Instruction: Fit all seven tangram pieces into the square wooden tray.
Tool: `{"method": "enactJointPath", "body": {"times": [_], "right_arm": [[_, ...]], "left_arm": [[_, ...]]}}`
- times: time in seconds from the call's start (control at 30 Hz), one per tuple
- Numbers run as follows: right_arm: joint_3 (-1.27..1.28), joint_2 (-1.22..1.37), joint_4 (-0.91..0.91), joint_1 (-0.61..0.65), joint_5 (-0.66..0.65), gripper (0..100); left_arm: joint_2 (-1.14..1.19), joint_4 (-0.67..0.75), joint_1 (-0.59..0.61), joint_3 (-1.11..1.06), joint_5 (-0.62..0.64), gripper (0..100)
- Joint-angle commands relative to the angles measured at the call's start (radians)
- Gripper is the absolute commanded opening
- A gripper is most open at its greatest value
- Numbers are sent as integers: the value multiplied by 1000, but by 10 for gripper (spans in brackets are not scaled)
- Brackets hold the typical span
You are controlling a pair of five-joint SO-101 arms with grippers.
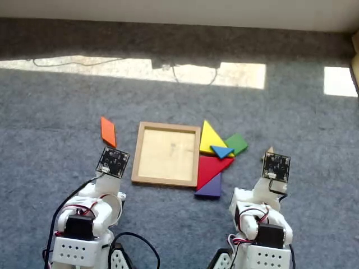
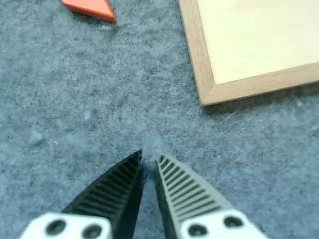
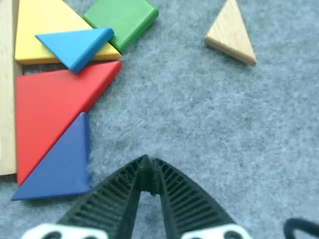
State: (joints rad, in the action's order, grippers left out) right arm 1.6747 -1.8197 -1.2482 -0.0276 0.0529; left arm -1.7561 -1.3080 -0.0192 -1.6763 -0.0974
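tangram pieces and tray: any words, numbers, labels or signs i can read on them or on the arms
None readable. The wooden tray and the tangram pieces are plain; any marks on the arms' camera boards are too small to read.

Two robot arms, the left arm (image 1: pixel 90 216) and the right arm (image 1: pixel 261 224), sat side by side on a grey felt surface (image 1: pixel 50 140), their jaws tucked under wrist camera boards. The square wooden tray (image 1: pixel 137 154) lay ahead of and between the two pairs of jaws, its floor bare. An orange parallelogram (image 1: pixel 107 131) lay just ahead of the left jaws, apart from the tray. Between the tray and the right jaws clustered a yellow triangle (image 1: pixel 208 136), a green square (image 1: pixel 238 143), a small blue triangle (image 1: pixel 222 151) overlapping the yellow one, a red triangle (image 1: pixel 210 166) and a violet-blue triangle (image 1: pixel 212 186). A pale wooden triangle (image 1: pixel 270 150) peeked out just ahead of the right jaws.
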Motion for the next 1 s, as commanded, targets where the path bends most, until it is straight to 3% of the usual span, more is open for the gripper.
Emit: {"method": "enactJointPath", "body": {"times": [0.0, 0.3, 0.4, 0.53, 0.8, 0.97], "right_arm": [[94, -16, -4, 8, 9, 5], [87, -16, -2, 1, 3, 5], [79, -15, -7, -73, 3, 5], [-97, -8, -56, -133, 3, 5], [-354, -4, -114, -134, 3, 5], [-472, 194, -113, -133, 3, 5]], "left_arm": [[-21, 2, -13, -21, 9, 6], [-21, 2, -13, -21, 9, 6], [-21, 2, -13, -21, 9, 6], [-21, 2, -13, -21, 9, 6], [-21, 2, -13, -21, 9, 6], [-21, 2, -13, -21, 9, 6]]}}
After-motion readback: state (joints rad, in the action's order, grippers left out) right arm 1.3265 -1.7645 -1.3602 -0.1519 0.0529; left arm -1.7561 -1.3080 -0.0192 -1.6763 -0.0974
